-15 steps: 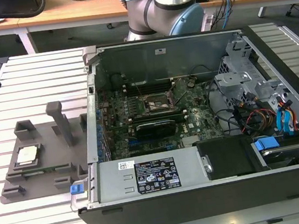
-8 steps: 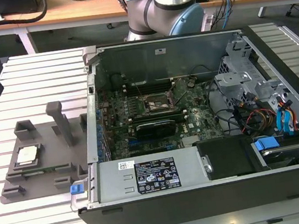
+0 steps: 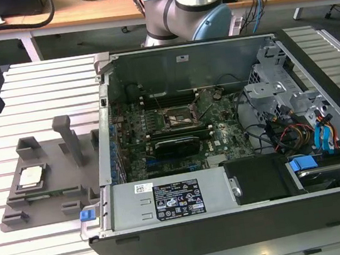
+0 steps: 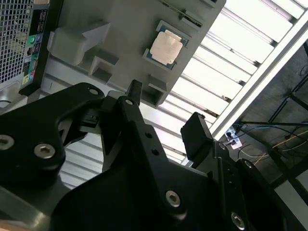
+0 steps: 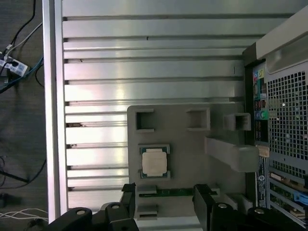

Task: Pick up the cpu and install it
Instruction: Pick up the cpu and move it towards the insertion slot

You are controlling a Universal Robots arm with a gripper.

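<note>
The cpu (image 5: 154, 161) lies flat in a recess of the grey fixture (image 5: 192, 163), which stands just beside the open computer case (image 3: 265, 222). The gripper (image 5: 164, 190) hovers above the fixture, jaws spread and empty, clear of the cpu.

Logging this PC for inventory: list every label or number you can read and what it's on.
Black label on the metal cover: print too small to read.
White sticker beside it: blurred.
Small sticker on the case wall: unreadable.
cpu top plate: no legible marking.
</note>
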